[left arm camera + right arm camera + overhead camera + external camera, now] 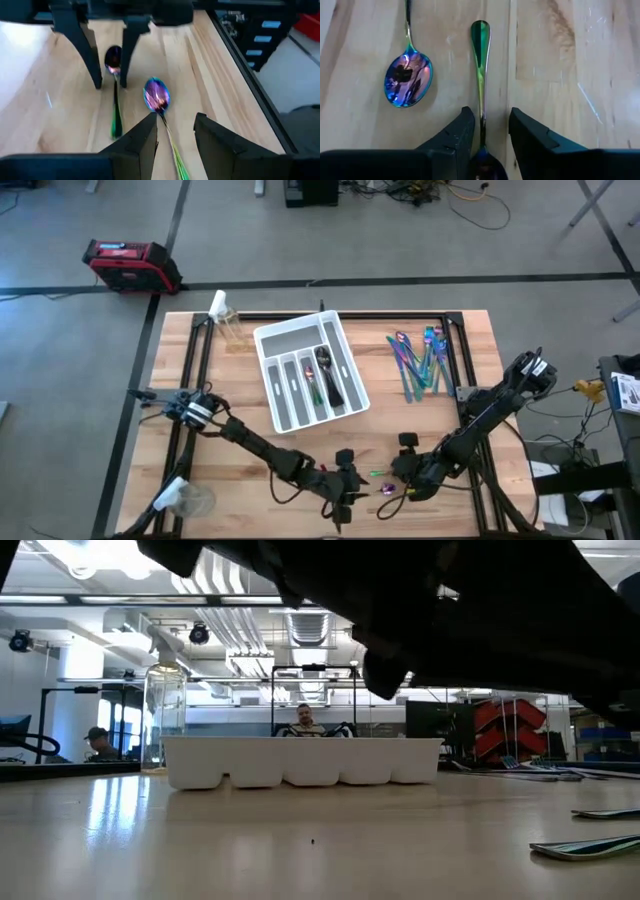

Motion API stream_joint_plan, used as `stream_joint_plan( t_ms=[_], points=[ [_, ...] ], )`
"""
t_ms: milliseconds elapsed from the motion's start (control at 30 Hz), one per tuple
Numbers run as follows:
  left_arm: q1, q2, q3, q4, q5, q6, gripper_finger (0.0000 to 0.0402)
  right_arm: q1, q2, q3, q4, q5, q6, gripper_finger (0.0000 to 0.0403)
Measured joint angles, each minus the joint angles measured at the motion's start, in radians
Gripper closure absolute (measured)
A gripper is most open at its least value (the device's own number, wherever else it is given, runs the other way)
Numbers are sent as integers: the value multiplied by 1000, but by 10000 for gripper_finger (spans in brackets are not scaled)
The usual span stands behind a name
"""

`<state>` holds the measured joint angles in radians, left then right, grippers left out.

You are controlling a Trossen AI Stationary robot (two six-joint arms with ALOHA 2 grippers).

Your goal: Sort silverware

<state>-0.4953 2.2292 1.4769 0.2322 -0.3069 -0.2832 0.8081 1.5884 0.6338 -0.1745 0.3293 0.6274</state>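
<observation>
Two iridescent spoons lie flat on the wooden table near its front edge, side by side and pointing the same way. My left gripper (pixel 362 486) (pixel 175 132) is open, its fingers on either side of the handle of one spoon (pixel 156 95) (pixel 386 492), just behind the bowl. My right gripper (pixel 400 478) (pixel 491 135) is open too, straddling the other spoon (pixel 480 60) (pixel 379 473) at its neck, with the bowl partly hidden under the fingers. I see no touch in either case. More silverware (pixel 420 360) lies at the far right.
A white compartmented tray (pixel 285 340) stands at the table's middle far side with a few pieces in it. A spray bottle (pixel 225 315) stands at the far left, a clear cup (pixel 188 500) at the near left. A person (pixel 303 720) sits beyond the table.
</observation>
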Motion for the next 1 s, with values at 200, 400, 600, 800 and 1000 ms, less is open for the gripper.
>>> stream_joint_plan(
  t_ms=[200, 400, 600, 800, 1000],
  points=[
    [-47, -77, 2, -193, -113, -44, 283, -34, 17, 1, 4, -98, -53, 374],
    [-122, -142, 1, -277, -290, -43, 283, -86, 6, 1, 3, -186, -196, 398],
    [-143, -146, -3, -288, -312, -61, 283, -141, -17, 62, -38, -205, -458, 402],
    [-107, -139, -59, -238, -312, -116, 283, -168, -20, 172, -119, -186, -643, 403],
    [-43, -139, -146, -40, -204, -147, 283, -171, -18, 216, -144, -118, -790, 403]
  ],
)
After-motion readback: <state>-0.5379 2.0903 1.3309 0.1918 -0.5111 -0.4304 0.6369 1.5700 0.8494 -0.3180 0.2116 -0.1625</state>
